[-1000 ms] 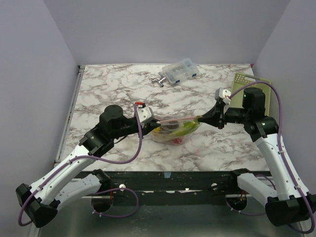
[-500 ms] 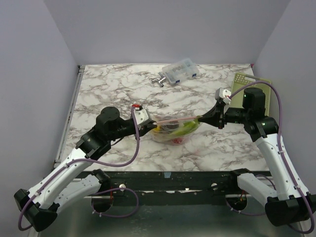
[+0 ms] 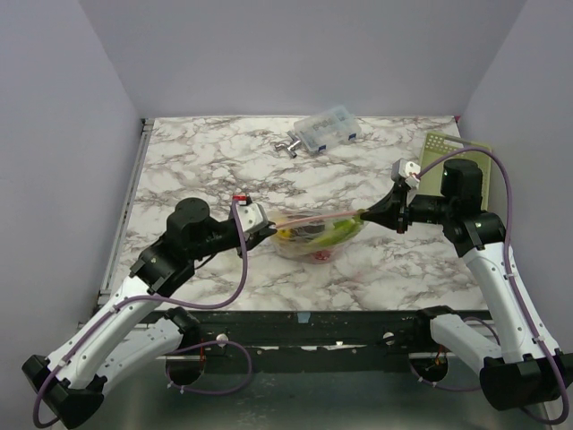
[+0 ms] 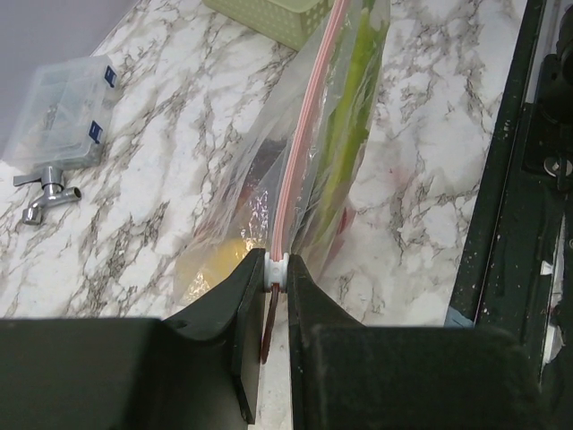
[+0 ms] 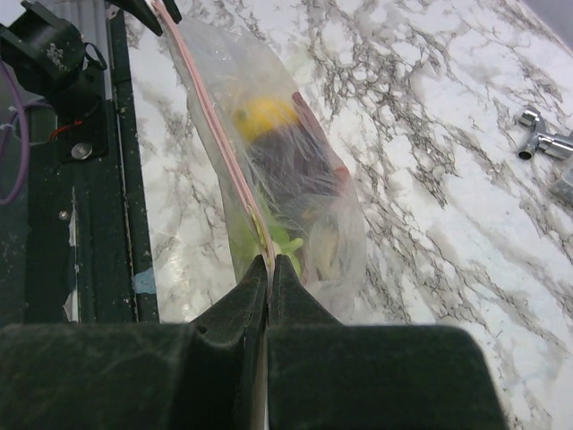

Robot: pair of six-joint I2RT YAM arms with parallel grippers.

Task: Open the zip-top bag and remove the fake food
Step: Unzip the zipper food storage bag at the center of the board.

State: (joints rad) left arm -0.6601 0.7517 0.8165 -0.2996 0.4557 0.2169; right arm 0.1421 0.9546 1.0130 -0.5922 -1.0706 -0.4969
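The clear zip-top bag (image 3: pixel 333 246) hangs stretched between my two grippers just above the marble table, its pink zipper strip (image 4: pixel 304 134) on top. My left gripper (image 3: pixel 269 229) pinches the small white slider (image 4: pixel 277 265) at the bag's left end. My right gripper (image 3: pixel 362 216) is shut on the strip's right end (image 5: pixel 267 246). Fake food lies inside the bag: a yellow lemon (image 5: pixel 264 116), a dark purple piece (image 5: pixel 295 175), green pieces (image 4: pixel 345 134) and something red (image 3: pixel 322 257).
A small clear plastic box (image 3: pixel 327 130) with blue latches and a metal fitting (image 3: pixel 288 145) lie at the table's far edge. A pale green basket (image 3: pixel 445 161) stands at the right behind my right arm. The black frame rail (image 4: pixel 510 179) runs along the near edge.
My left arm has drawn back to the left and slightly toward the near edge with the slider in its jaws. The right arm and its grip have stayed put.
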